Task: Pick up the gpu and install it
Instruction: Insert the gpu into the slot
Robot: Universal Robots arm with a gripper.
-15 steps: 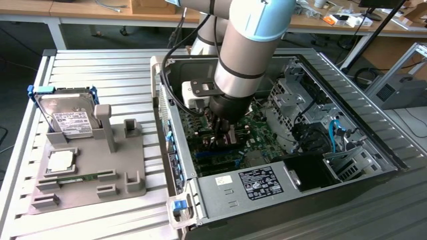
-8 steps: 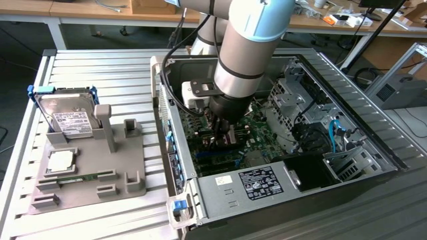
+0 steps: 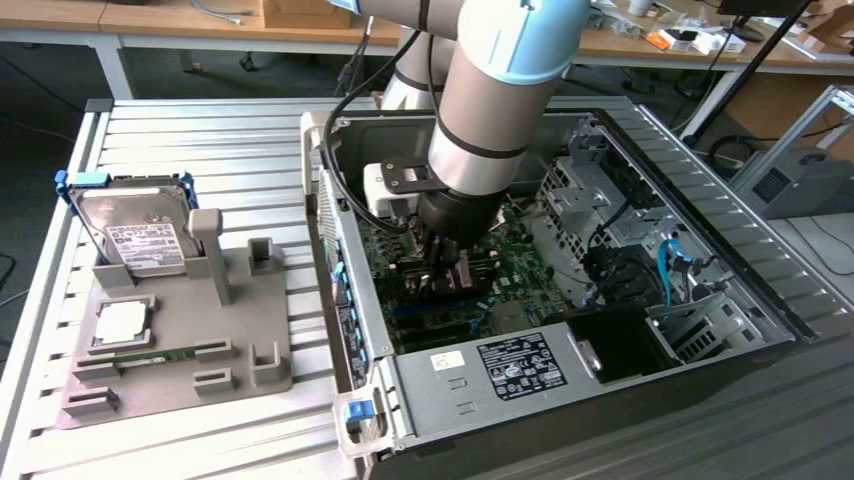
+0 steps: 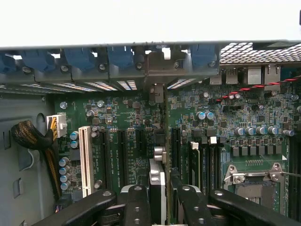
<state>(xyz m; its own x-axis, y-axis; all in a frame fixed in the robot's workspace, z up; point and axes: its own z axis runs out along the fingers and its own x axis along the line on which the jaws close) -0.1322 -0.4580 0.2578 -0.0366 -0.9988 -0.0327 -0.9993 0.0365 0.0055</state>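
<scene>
The pincer (image 4: 162,202) is clenched on the gpu (image 4: 157,181). The card stands edge-on between the fingers, down inside the open computer case (image 3: 694,400), just above the motherboard (image 4: 122,127) and its slots. It looks light, stiff and fragile. I judge the upper board edge the safe hold, away from chips and contacts. Beyond, blue retaining clips (image 4: 120,56) line the case's rear wall.

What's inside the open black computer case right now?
Green motherboard with black slots, one white slot and a metal-framed CPU socket. The black gripper holds the thin gpu edge-on over the slots. The card and fingers cover the slot directly below, so seating can't be seen.
</scene>
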